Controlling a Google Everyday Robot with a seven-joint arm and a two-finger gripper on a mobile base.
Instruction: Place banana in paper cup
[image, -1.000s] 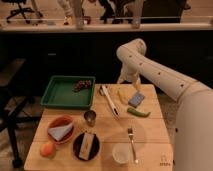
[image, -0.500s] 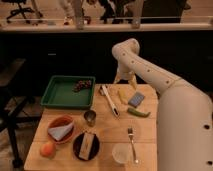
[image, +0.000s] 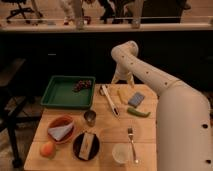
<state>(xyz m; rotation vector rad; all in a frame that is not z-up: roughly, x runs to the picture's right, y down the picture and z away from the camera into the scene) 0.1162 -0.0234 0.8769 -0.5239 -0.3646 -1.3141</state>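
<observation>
Surface: light wooden slatted table (image: 107, 129), crowded with food and tableware.
Room: dark low wall behind the table with a pale ledge along its top; chair legs on the bright floor beyond; dark chair frame (image: 12, 95) at the table's left side.
Arm: white robot arm (image: 167, 97) comes in from the lower right and bends at an elbow above the table's far edge.
Claw: two-finger gripper (image: 123, 81) hangs point-down at the far edge, just behind the banana; fingers spread wide apart, holding nothing, touching nothing.
Banana: small slim pale-yellow curved banana (image: 121, 96) lies flat on the wood at the far side, between the long white utensil (image: 110, 100) and a flat blue-grey block (image: 136, 99), close to both.
Cup: short white round paper cup (image: 120, 153) stands upright at the near edge, pale interior showing, well apart from the banana.
Near cup: metal fork (image: 132, 142) just beside it on the right; dark round plate (image: 86, 145) with a pale bar on it, to the left.
Middle: small shiny metal cup (image: 90, 117); green elongated vegetable (image: 138, 112) just below the block.
Left: green rectangular tray (image: 62, 95) holding a dark cluster, possibly grapes; orange bowl (image: 61, 131) with a pale folded item inside; round orange fruit (image: 47, 149) at the near corner.
</observation>
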